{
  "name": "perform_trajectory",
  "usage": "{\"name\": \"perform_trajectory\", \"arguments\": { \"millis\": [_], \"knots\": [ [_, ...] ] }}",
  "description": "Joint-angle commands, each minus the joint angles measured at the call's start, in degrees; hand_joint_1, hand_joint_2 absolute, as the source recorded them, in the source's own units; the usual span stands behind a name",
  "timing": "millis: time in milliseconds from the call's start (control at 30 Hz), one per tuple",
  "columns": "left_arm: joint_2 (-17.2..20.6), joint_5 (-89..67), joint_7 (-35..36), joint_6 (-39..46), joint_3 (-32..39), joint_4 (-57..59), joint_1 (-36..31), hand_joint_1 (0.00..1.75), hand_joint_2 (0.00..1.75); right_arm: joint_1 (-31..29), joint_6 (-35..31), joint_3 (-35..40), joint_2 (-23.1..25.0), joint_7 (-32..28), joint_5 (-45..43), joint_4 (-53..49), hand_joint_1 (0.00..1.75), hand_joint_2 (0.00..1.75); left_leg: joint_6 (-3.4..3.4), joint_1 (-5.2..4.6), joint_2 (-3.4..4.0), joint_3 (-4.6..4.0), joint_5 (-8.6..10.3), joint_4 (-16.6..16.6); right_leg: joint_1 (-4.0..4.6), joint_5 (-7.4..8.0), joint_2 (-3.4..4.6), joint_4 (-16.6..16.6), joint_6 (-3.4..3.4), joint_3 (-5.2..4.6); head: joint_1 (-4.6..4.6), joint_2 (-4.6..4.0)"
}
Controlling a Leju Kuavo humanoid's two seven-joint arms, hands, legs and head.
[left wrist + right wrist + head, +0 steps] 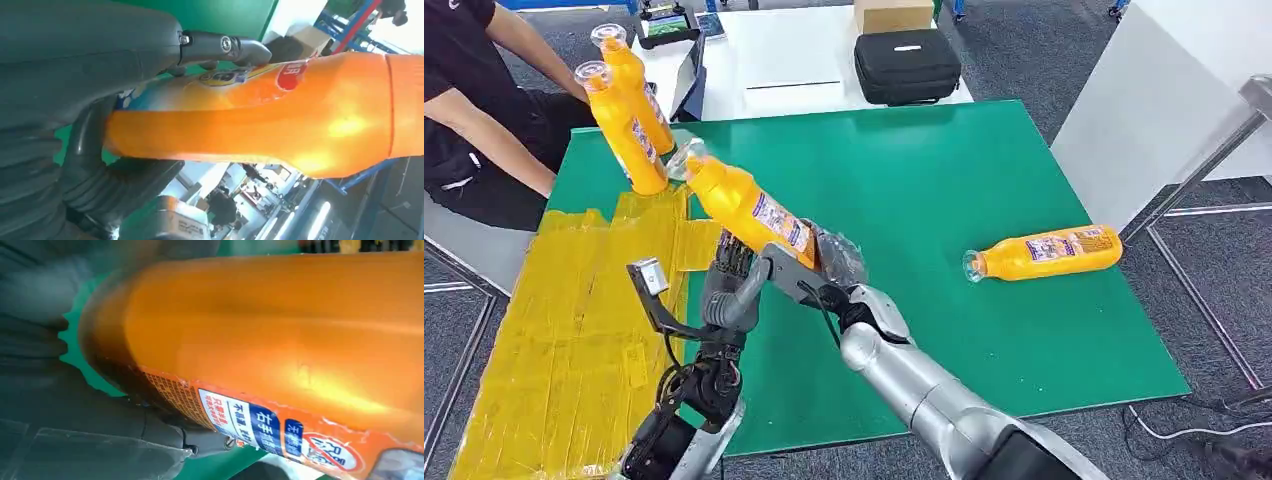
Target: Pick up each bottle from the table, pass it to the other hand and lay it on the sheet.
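Orange bottle sits tilted in mid-frame above the green table, its base grasped by the right hand while the left hand holds its fingers open beside the lower body. Another bottle lies at right; two bottles lean at upper left beside the yellow sheet.

Green table w/ sheet, bottle

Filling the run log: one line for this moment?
stage: handover | bottle: only right hand holding it | left hand | right hand | sheet: empty
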Motion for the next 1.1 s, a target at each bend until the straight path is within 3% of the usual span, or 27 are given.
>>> {"name": "perform_trajectory", "arguments": {
  "millis": [33,267,333,400,533,633,700,733,767,800,967,1000,1033,1100],
  "knots": [
    [1.0,-0.51,1.14,0.99,2.34,2.6,-6.94,0.0,1.75,7.15,4.1,21.55,1.7,-4.75,2.53,-0.14,1.75,1.75,-0.13,0.07,-0.06,0.48,-0.23,0.03,0.11,-0.3,-0.31,-0.01,-0.04,0.59,0.04,0.0],
    [0.97,-0.41,1.11,0.94,2.53,3.45,-7.16,0.0,1.75,8.08,4.79,23.57,1.7,-5.59,4.17,0.48,1.75,1.75,-0.11,0.07,-0.16,0.26,-0.12,-0.01,0.1,-0.21,-0.34,-0.04,-0.04,0.38,0.07,0.0],
    [0.9,-0.41,1.11,0.88,2.58,3.68,-7.31,0.0,1.75,8.18,5.11,24.1,1.7,-5.54,4.97,0.49,1.75,1.75,-0.15,0.06,0.11,0.36,-0.25,0.11,0.11,-0.27,-0.11,0.1,-0.06,0.39,0.17,0.0],
    [0.95,-0.53,0.94,0.77,2.7,3.91,-7.58,0.0,1.75,8.41,5.72,24.82,1.7,-5.68,6.41,0.55,1.75,1.75,-0.15,-0.05,-0.33,0.22,-0.13,0.03,-0.03,-0.31,-0.57,0.15,-0.05,0.21,-0.18,0.0],
    [1.0,-0.51,0.97,0.76,2.79,3.94,-7.71,0.0,1.75,8.63,5.54,24.91,1.7,-5.63,6.58,0.56,1.75,1.75,-0.13,0.15,0.02,-0.06,0.0,0.01,0.1,-0.04,-0.11,-0.02,-0.07,-0.1,0.02,0.0],
    [1.12,-1.03,0.44,0.7,2.91,3.97,-7.9,0.0,1.75,8.63,6.09,25.36,1.7,-5.71,7.41,0.6,1.75,1.75,-0.17,0.08,-0.12,0.25,-0.11,0.02,0.06,-0.27,-0.42,0.06,-0.07,0.24,0.02,0.0],
    [1.15,-1.33,0.01,0.55,3.29,3.7,-8.26,0.0,1.75,8.98,6.47,25.96,1.7,-6.13,8.35,0.82,1.75,1.75,-0.13,0.1,-0.01,-0.01,0.0,-0.01,0.06,-0.09,-0.22,0.0,-0.07,-0.06,0.0,0.0],
    [1.34,-1.76,-0.35,0.56,3.52,3.51,-8.73,0.0,0.0,9.39,6.32,26.2,1.7,-6.74,8.89,1.22,1.75,1.75,-0.16,0.09,-0.11,0.18,-0.08,0.0,0.06,-0.23,-0.39,0.03,-0.08,0.17,0.0,0.0],
    [1.17,-1.8,-0.39,0.54,3.88,3.56,-8.95,0.0,0.0,9.6,6.07,25.85,1.7,-7.09,9.1,1.44,1.75,1.75,-0.15,0.13,-0.04,0.04,-0.03,0.0,0.08,-0.12,-0.26,0.0,-0.08,0.01,0.02,0.0],
    [1.05,-1.85,-0.37,0.51,4.06,3.64,-9.1,0.0,1.75,9.7,6.03,25.53,1.7,-7.26,9.18,1.54,1.75,1.75,-0.18,0.12,-0.13,0.22,-0.11,0.02,0.09,-0.26,-0.43,0.04,-0.08,0.24,0.0,0.0],
    [0.38,-2.25,0.28,0.62,3.81,5.08,-10.13,0.0,1.75,9.37,5.76,24.24,1.7,-6.95,9.61,1.55,1.75,1.75,-0.18,0.12,-0.21,0.26,-0.1,0.03,0.09,-0.3,-0.55,0.05,-0.08,0.29,0.02,0.0],
    [0.18,-2.23,0.28,0.54,3.79,5.36,-10.38,0.47,1.75,9.24,5.79,23.7,1.7,-6.59,9.78,1.46,1.75,1.75,-0.16,0.14,-0.12,0.1,-0.04,0.03,0.1,-0.18,-0.41,0.02,-0.07,0.09,0.0,0.0],
    [0.08,-2.3,0.22,0.42,3.64,5.51,-10.55,1.75,1.75,9.01,5.75,23.22,1.7,-6.23,9.89,1.53,1.75,1.75,-0.18,0.13,-0.18,0.22,-0.09,0.04,0.09,-0.27,-0.52,0.05,-0.07,0.23,0.0,0.0],
    [0.06,-2.49,0.01,0.3,3.46,5.5,-10.64,1.75,1.75,8.88,5.74,22.61,1.7,-6.14,9.72,1.75,1.75,1.75,-0.17,0.12,-0.22,0.16,-0.07,0.06,0.09,-0.27,-0.56,0.08,-0.07,0.18,0.0,0.0]
  ]
}}
